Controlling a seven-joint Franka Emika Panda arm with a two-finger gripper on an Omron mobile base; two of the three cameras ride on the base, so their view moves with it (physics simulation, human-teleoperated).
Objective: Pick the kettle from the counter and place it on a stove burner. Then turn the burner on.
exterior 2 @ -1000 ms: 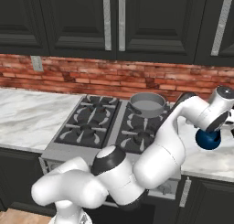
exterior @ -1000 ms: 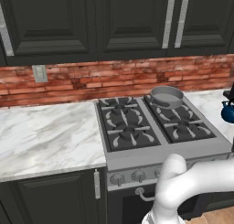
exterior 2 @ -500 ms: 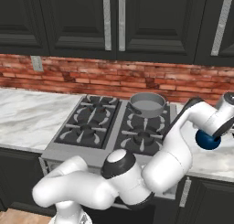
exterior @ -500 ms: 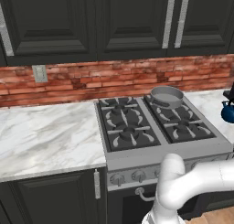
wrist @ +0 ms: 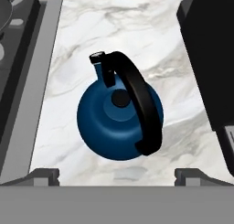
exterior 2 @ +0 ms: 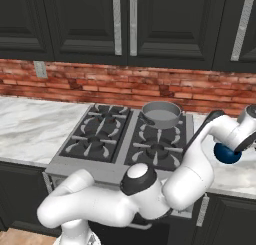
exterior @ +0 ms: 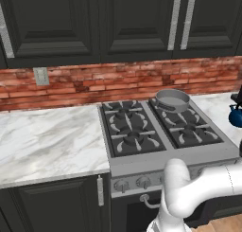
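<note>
Marble counter (wrist: 114, 31) holds blue kettle (wrist: 119, 120); open gripper (wrist: 117, 175) above.

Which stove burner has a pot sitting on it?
The back right burner, nearest the brick wall on the kettle's side. The grey pan sits on its grate; the other three burners have bare black grates.

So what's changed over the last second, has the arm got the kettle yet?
Not yet. The end effector has moved right and down over the blue kettle, jaws wide open either side of it, nothing gripped. The kettle stays on the counter; the pan stays on its rear burner.
</note>
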